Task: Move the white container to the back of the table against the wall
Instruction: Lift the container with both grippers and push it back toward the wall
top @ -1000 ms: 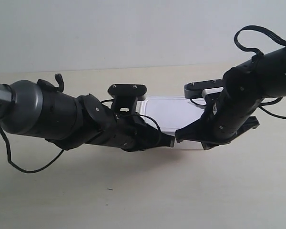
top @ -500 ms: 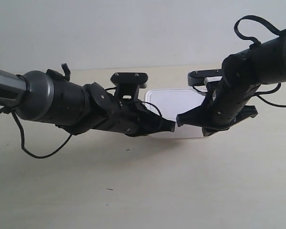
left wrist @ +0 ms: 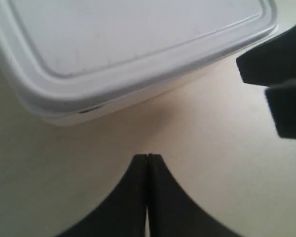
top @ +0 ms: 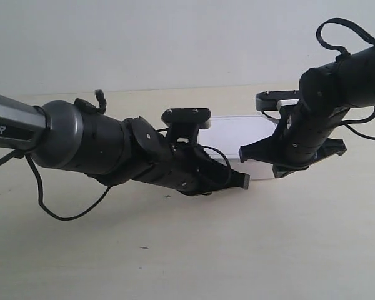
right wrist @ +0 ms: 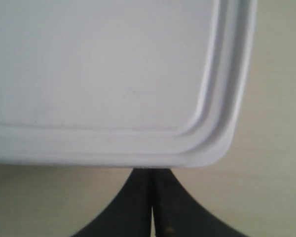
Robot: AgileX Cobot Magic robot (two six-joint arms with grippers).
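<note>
Saw the white container (top: 237, 132) sitting flat on the table (top: 269, 250), in the far half and near the wall (top: 175, 37) but not against it: a strip of bare tabletop showed behind it. The left gripper (left wrist: 147, 158) had its fingers pressed together with nothing between them, tips just short of the container's side, table visible in the gap. The right gripper (right wrist: 152, 170) was also pinched fully closed and empty, tips right at the container's rim beside a rounded corner. Contact looked likely, couldn't confirm. The arm at the exterior view's left (top: 112, 150) and the arm at the exterior view's right (top: 325, 106) were stretched low, ends meeting at the container's near edge.
</note>
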